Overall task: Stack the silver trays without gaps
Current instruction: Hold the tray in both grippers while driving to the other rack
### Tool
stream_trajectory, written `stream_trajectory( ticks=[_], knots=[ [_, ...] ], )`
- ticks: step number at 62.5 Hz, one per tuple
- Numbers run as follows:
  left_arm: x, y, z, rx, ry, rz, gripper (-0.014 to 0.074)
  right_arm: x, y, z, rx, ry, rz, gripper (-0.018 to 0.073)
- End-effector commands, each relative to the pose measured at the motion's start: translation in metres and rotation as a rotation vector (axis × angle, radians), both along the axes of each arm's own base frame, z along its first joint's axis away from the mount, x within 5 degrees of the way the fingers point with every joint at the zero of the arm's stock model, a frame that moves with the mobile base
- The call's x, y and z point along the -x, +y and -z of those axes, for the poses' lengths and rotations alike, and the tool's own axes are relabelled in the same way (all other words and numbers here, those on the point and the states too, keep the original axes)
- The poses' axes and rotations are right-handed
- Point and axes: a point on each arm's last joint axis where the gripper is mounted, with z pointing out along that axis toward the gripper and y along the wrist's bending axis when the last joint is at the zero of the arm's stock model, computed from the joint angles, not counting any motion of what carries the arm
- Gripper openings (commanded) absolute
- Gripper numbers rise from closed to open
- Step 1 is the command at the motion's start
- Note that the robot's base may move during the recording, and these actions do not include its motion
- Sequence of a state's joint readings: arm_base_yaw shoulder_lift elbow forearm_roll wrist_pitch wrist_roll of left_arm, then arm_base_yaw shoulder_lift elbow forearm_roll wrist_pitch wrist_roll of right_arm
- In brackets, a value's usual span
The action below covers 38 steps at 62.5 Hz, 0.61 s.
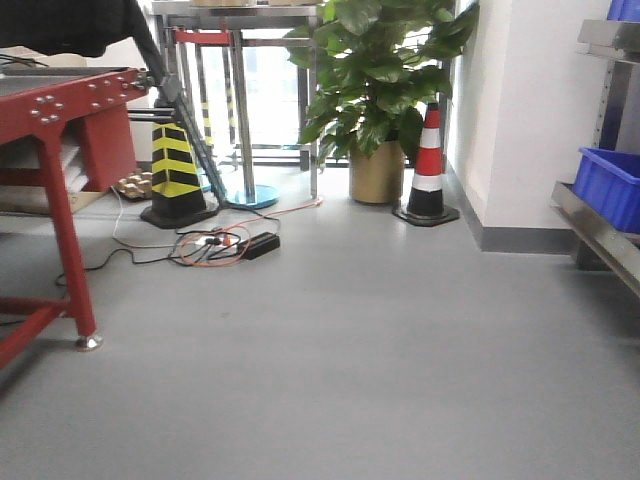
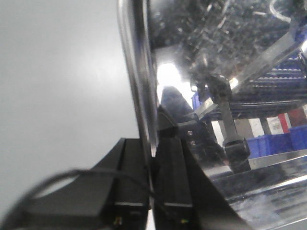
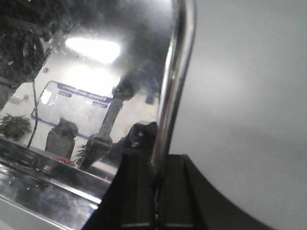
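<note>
Closest in, the left jaws are pressed together on the rim [image 2: 137,72] of a silver tray [image 2: 225,57], one black finger on each side of the thin edge. The rim runs straight up the left wrist view, and the tray's mirror face fills the right of it. The right jaws pinch a tray rim [image 3: 178,62] in the same way, with the shiny face [image 3: 96,72] to the left in that view. I judge this to be one tray held between the two arms by opposite edges, though no single view shows both grips together. Past each rim there is only plain grey, so the tray looks lifted rather than resting on a counter.

As to progress, a tray is in hand but not yet set down. No stack shows in any view, so I cannot say how many trays are already nested or how many are left. Seating this one flush, with no gap, seems to be the step ahead.

Neither arm shows in the front view, so their pose can be read only from the wrist views. Each wrist looks along its jaws at the rim edge-on.

Farther off lie grey floor [image 1: 350,360] and a tangle of cables [image 1: 215,245]. Beyond them are a red stand [image 1: 55,110], a yellow-and-black cone [image 1: 177,170], a red-and-white cone [image 1: 428,165] and a potted plant [image 1: 375,70]. At the right edge, a blue bin [image 1: 610,185] sits on a steel shelf [image 1: 590,215].
</note>
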<state>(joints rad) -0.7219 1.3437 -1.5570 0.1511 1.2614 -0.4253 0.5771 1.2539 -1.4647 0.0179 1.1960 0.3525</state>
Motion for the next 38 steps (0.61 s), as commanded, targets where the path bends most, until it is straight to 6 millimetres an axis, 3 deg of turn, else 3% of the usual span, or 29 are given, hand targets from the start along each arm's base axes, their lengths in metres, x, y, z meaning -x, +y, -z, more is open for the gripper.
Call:
stream_trajectory(
  ticks=[1, 38],
  knots=[
    [0.0067, 0.0033, -0.0156, 0.041, -0.07, 0.02, -0.0048, 0.0029, -0.0019, -0.0201, -0.072, -0.12, -0.006, 0.0057],
    [0.0072, 0.0023, -0.0156, 0.052, -0.066, 0.024, -0.0048, 0.0011, -0.0006, -0.0183, -0.069, -0.113, -0.007, 0.0057]
  ],
)
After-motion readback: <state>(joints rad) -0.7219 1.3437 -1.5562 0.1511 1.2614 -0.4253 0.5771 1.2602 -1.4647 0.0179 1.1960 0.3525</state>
